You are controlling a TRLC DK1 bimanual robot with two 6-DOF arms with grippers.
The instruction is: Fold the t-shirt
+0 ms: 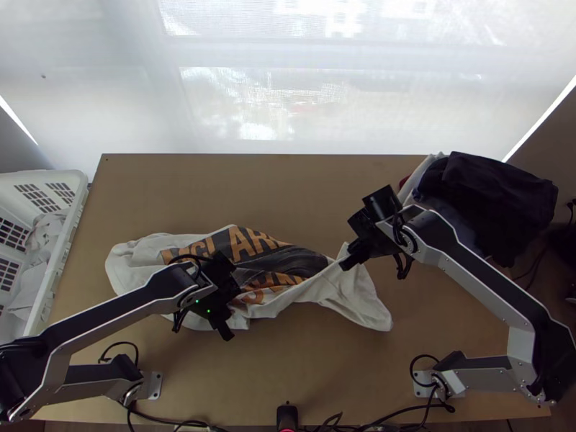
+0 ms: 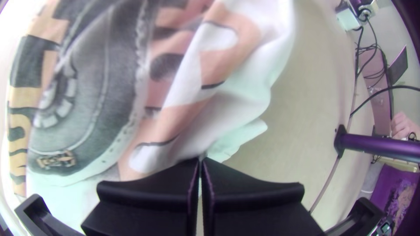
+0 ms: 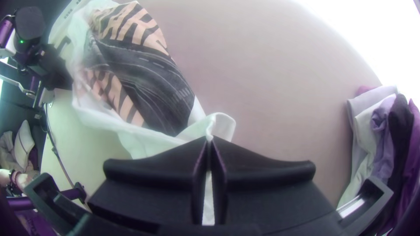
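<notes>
The white t-shirt (image 1: 353, 299) with an orange and black print lies bunched and twisted across the table's middle. At its near edge, left of centre, is my left gripper (image 1: 225, 333). In the left wrist view, the left gripper (image 2: 201, 160) is shut, with folds of the shirt (image 2: 245, 91) drawn together at its fingertips. My right gripper (image 1: 345, 266) holds the shirt's upper edge toward the right, where the cloth rises to a point. White cloth of the shirt (image 3: 153, 142) runs between the shut fingers of the right gripper (image 3: 209, 139).
A white basket (image 1: 68, 237) with light cloth in it stands at the left edge. Dark and light clothes (image 1: 482, 194) are piled at the table's far right corner. Bare table (image 1: 302, 191) lies beyond the shirt. A person's hand (image 2: 403, 125) shows off the table.
</notes>
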